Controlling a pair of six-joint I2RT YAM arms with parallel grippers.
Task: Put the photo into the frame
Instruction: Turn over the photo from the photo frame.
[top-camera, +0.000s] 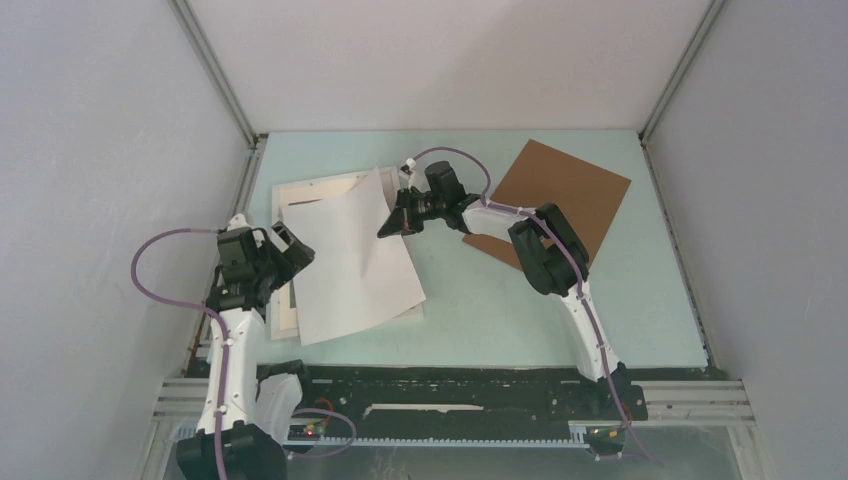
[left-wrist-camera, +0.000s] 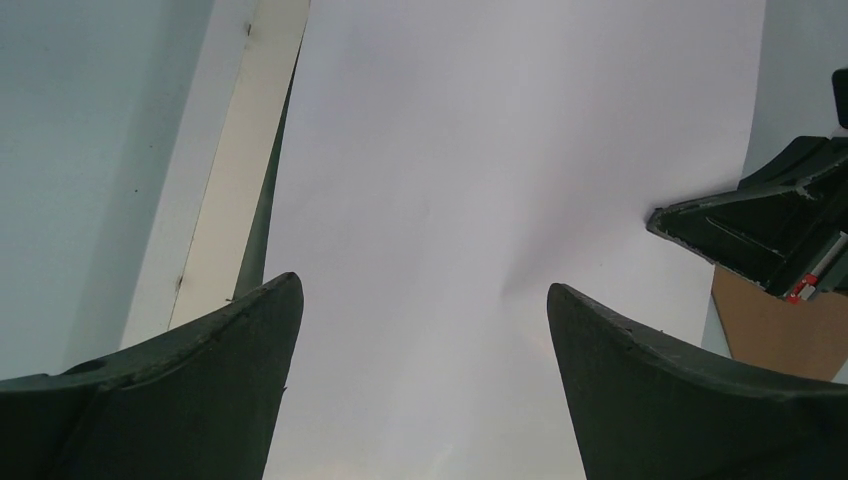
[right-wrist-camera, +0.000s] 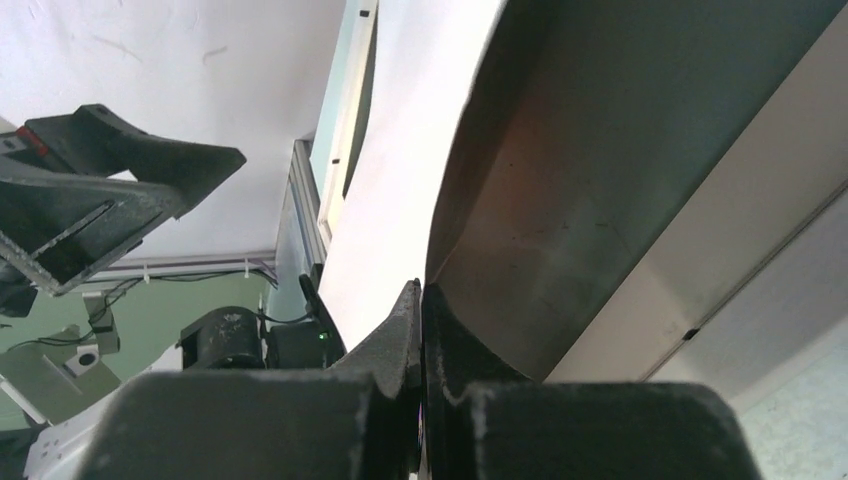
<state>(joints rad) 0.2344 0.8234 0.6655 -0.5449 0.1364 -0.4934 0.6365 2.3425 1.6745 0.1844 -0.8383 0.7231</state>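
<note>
Right gripper is clamped on the photo, thin black fingers pinched flat on the sheet's 2 o'clock edge. The sheet lies plain white back up, matte and smooth, with a soft bend running down from the grip. That corner is raised, and the rest is flat and skewed. The right wrist view shows the gripper biting the edge, with white back on one side and the frame's dark glossy inside with a faint orange glow on the other. Left gripper is released, jaws wide, at the photo's 9 o'clock edge with nothing held. From the left wrist, its tapered dark fingers straddle the white sheet. I can't tell if they touch it. The frame lies under the photo at 9 o'clock on the pale teal table. It's a thin white rectangle, and its cream inner strip shows along the photo's left side. The photo lies across it at an angle, not seated. A brown backing board, flat matte card, sits at 1 o'clock, well apart from the frame.
</note>
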